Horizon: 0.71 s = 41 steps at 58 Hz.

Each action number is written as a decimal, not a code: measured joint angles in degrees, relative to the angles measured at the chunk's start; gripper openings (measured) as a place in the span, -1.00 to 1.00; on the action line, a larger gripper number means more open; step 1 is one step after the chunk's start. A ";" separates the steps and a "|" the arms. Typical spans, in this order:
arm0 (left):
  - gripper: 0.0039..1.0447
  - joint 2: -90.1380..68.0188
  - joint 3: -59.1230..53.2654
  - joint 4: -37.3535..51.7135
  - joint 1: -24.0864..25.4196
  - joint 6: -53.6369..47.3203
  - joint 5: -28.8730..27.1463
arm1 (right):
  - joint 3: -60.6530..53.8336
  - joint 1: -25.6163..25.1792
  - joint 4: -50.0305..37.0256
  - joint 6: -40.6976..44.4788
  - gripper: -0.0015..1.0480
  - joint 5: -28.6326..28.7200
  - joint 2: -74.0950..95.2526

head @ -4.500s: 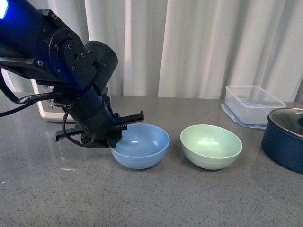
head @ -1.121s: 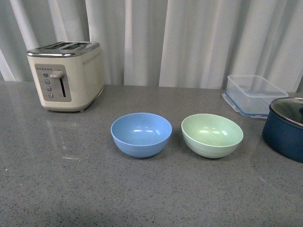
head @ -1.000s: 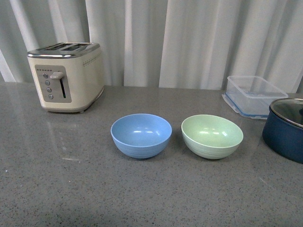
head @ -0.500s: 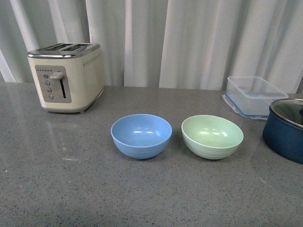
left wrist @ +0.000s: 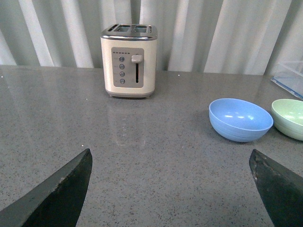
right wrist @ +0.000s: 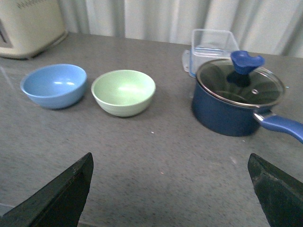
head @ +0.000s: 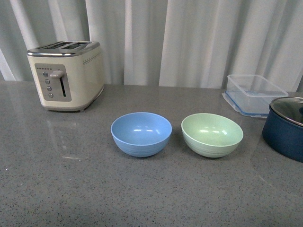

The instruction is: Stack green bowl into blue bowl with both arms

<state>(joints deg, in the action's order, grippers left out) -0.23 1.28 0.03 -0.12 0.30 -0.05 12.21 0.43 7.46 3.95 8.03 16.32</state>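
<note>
The left claw (left wrist: 170, 189) and the right claw (right wrist: 165, 196) are both gaping wide, holding nothing. The green bowl (head: 212, 135) is sitting upright on the tabletop (head: 71, 179) well ahead of them, just beside the blue bowl (head: 141, 134).

Cream toaster (head: 66, 75) at left, clear plastic container (head: 253, 92) and lidded navy pot (head: 286, 130) at right

even soft light, glossy countertop (head: 71, 189) reflections, faint shadows under bowls, right wrist view slightly blurred.
</note>
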 joint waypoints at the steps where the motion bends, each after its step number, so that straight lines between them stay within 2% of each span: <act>1: 0.87 0.00 0.00 0.00 0.00 0.00 -0.02 | 1.40 0.15 -0.15 -0.92 0.81 0.98 1.75; 18: 0.87 0.00 0.00 0.00 0.00 0.00 0.00 | 25.07 12.24 -3.23 -2.60 0.81 -1.01 34.58; 31: 0.87 0.00 0.00 0.00 0.00 0.00 0.00 | 41.55 16.33 1.07 -3.37 0.81 -2.14 58.42; 41: 0.87 0.00 0.00 0.00 0.00 0.00 -0.02 | 51.56 16.90 5.99 -4.76 0.81 -5.05 72.94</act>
<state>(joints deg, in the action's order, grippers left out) -0.23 1.28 0.03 -0.12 0.30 -0.08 63.77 17.32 13.45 -0.82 2.98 89.25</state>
